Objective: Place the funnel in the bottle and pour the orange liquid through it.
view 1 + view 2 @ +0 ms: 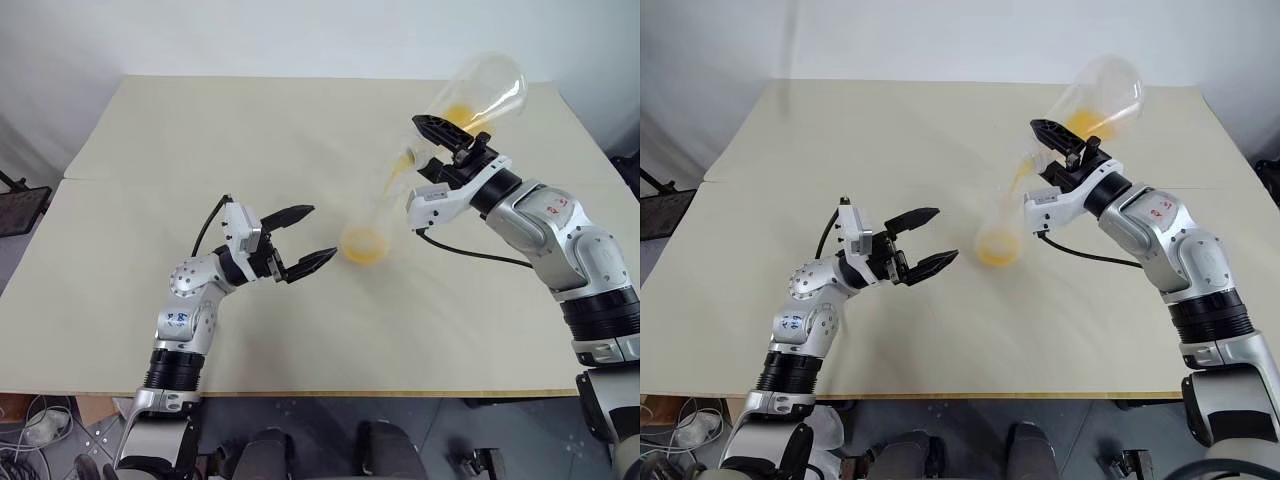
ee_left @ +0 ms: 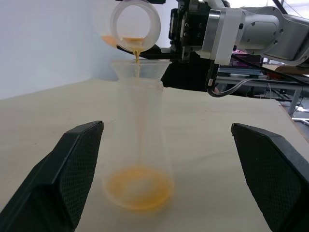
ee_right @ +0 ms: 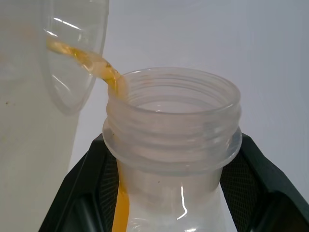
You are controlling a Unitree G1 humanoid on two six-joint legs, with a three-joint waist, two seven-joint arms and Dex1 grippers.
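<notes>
Funnel (image 2: 140, 70) edges are barely readable atop the clear vessel (image 2: 140, 140) mid-table (image 1: 150, 150). My right gripper (image 1: 432, 150), clamped on the tilted bottle (image 1: 480, 90) far right, streams orange liquid (image 2: 139, 186) through; it pools inside the vessel. Left gripper (image 1: 305, 235) gapes wide just left.

Cream desk with one clear vessel standing on it

The desk (image 1: 150, 150) has a pale cream, matte top, with a seam running across it on the robot's left side. Near its middle stands a tall clear container (image 2: 140, 145), upright, a shallow pool of orange liquid (image 2: 139, 187) at its bottom and a clear funnel (image 2: 140, 70) seated in its mouth.
</notes>
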